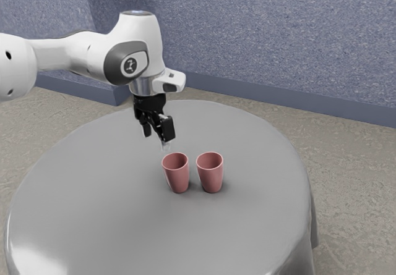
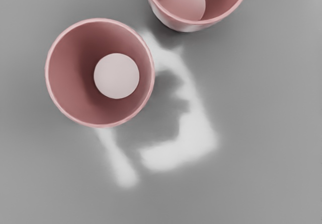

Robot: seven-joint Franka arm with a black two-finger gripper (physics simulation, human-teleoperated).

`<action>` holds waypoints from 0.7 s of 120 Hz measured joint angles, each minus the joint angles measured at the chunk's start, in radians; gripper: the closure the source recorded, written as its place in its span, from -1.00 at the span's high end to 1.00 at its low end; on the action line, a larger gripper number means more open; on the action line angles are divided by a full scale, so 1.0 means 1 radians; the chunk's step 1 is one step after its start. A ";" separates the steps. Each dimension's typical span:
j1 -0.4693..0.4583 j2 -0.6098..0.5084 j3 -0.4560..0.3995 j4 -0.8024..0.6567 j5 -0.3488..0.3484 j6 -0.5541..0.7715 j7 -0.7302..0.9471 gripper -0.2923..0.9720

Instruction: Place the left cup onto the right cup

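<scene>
- Exterior view: a round grey counter (image 1: pixel 93 194) carries two pink cups, both upright with their mouths up.
- The left cup (image 1: pixel 176 172) stands toward the exterior view's left, and the right cup (image 1: pixel 210 171) is just beside it with a narrow gap between them; they do not touch.
- The arm comes in from the exterior view's left.
- The gripper (image 1: pixel 158 136) hangs above the counter, a little above and behind the left cup, clear of its rim. Its fingers stand apart and hold nothing.
- Wrist view: the right cup (image 2: pixel 99 72) is seen from above, with its pale bottom inside the pink wall.
- The left cup (image 2: pixel 197 2) is near it, cut by the picture's edge.
- A pale patch (image 2: pixel 173 100) lies on the grey counter (image 2: pixel 271 133) beside the right cup.
</scene>
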 joint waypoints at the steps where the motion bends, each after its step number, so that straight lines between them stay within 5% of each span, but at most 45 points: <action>1: -0.001 -0.001 -0.001 -0.002 0.000 0.003 0.001 0.51; 84: -0.003 -0.005 -0.018 -0.171 -0.029 0.233 0.049 0.51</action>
